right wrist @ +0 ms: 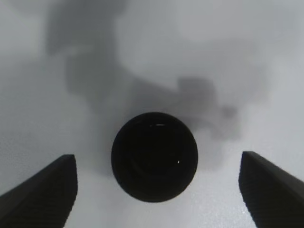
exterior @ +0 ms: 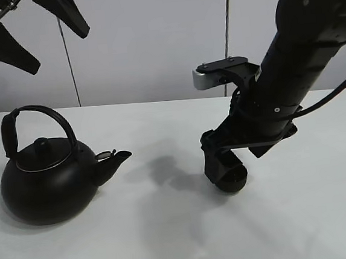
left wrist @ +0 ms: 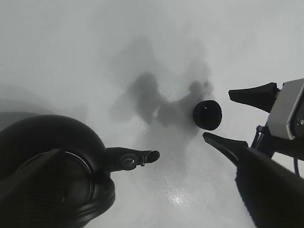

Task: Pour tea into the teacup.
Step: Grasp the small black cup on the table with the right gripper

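The small black teacup (exterior: pixel 232 178) stands on the white table, right of centre; it also shows in the right wrist view (right wrist: pixel 154 164) and the left wrist view (left wrist: pixel 207 115). My right gripper (exterior: pixel 227 168) is lowered over the cup, open, with one finger on each side and not touching it (right wrist: pixel 156 160). The big black kettle (exterior: pixel 47 183) with an arched handle stands at the left, its spout (exterior: pixel 116 160) pointing toward the cup. My left gripper (exterior: pixel 62 52) is open and empty, high above the kettle.
The white table (exterior: pixel 170 239) carries only the kettle and the cup. A pale wall (exterior: pixel 147 41) stands behind it. The right arm (exterior: pixel 290 83) slants down from the upper right, with a grey wrist camera (exterior: pixel 202 79) at its front.
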